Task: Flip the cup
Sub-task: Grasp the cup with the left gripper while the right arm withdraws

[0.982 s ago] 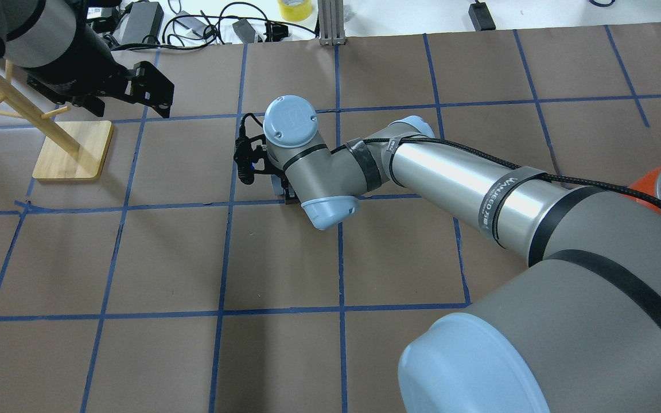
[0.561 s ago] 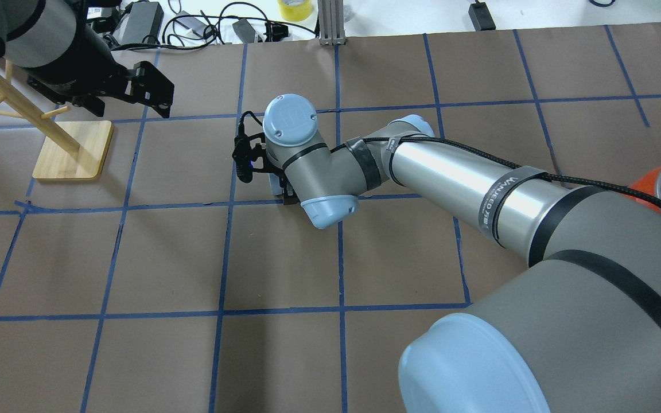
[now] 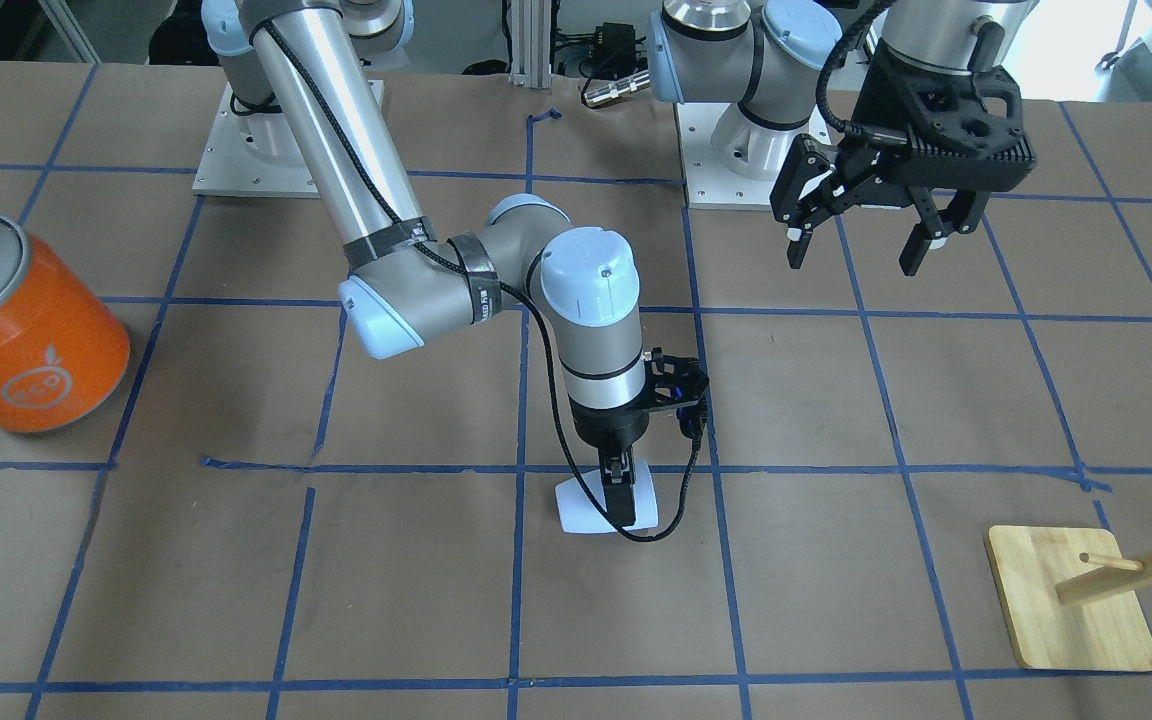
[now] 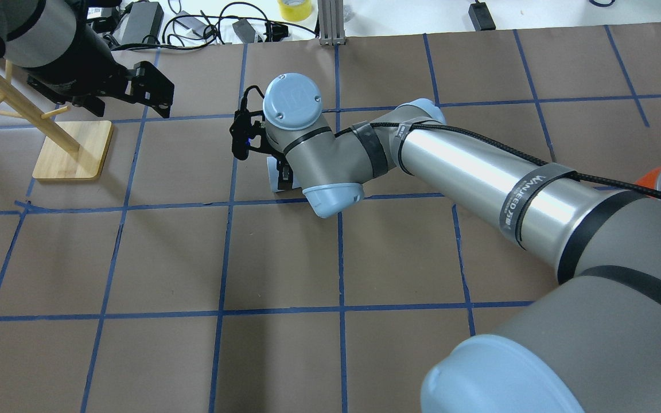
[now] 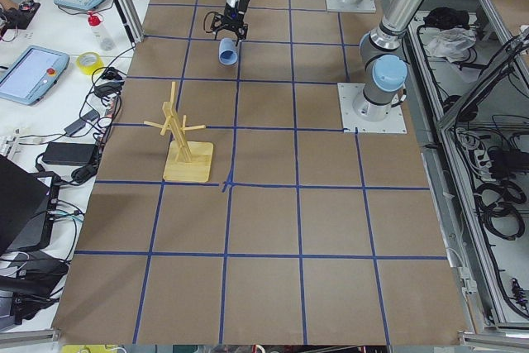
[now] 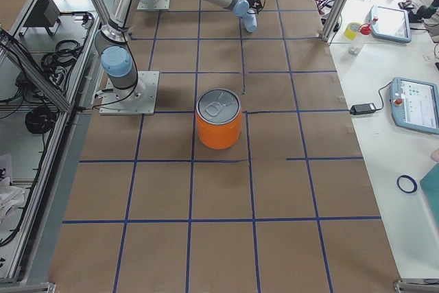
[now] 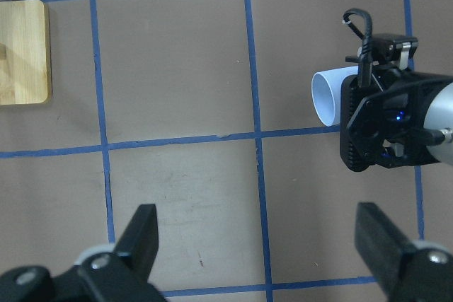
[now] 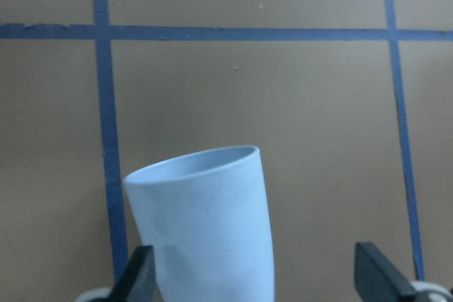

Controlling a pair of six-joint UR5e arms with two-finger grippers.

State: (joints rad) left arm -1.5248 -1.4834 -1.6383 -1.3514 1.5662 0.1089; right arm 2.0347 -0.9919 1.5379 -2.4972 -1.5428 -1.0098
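The right arm reaches far out from its base, its silver forearm sloping down to a folded wrist. The last link of that wrist stands almost upright, so the right gripper points straight down, close to the surface. In the right wrist view its two fingers stand wide apart. A black cable runs along the forearm and hangs in a loop beside the gripper. The left arm is drawn in near its own base and held high. The left gripper points downward well above the surface, its fingers spread wide. The two grippers are well apart
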